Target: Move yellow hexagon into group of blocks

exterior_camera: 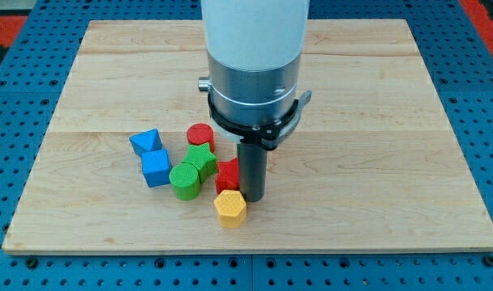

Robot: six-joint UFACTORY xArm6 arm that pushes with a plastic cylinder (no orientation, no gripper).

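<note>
Just right of the yellow hexagon (230,208), my tip (254,197), bare rod, red block (227,175) beside.

red block (226,175) partly hidden behind rod, arm cut off at top

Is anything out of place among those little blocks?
Nothing looks damaged or toppled. The yellow hexagon sits at the group's lower edge, just below the red block, with my tip right beside it on the view's right.
</note>
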